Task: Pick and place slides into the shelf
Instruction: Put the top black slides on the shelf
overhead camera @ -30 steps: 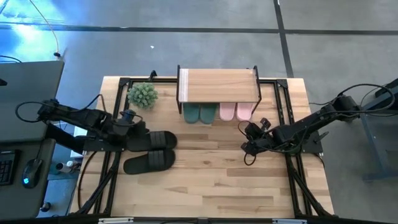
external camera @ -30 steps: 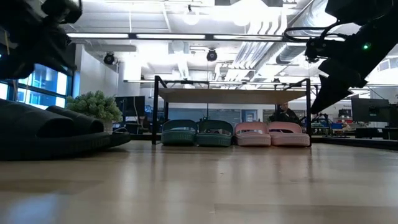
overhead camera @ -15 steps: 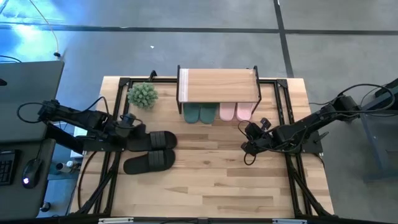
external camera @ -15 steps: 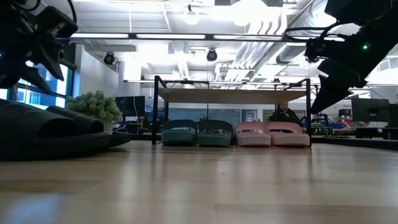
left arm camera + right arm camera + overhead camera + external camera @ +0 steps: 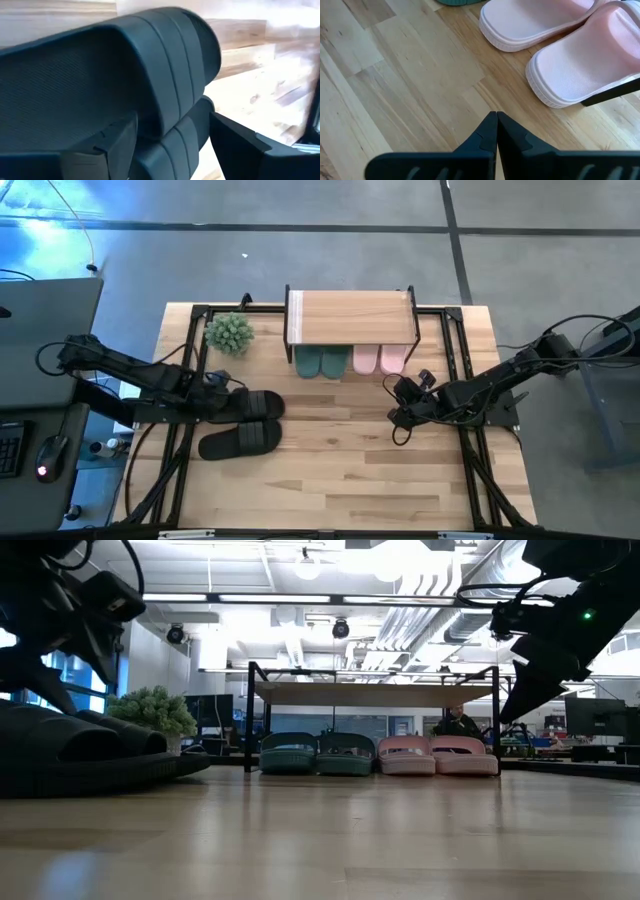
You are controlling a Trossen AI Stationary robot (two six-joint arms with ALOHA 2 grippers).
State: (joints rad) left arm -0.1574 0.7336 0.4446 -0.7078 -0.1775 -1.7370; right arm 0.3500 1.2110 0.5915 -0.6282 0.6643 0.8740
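The shelf (image 5: pixel 351 317) top hides most of the green and pink slides (image 5: pixel 350 362).

No lettering, labels, brands or numbers readable anywhere here, not on the slides, shelf or table.

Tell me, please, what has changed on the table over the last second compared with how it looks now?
The left claw has opened and moved in toward the black slides; its fingers now hang above the pair without gripping it. The black pair itself has not shifted. The right claw stayed shut by the pink slides, and the green slides remain under the shelf.
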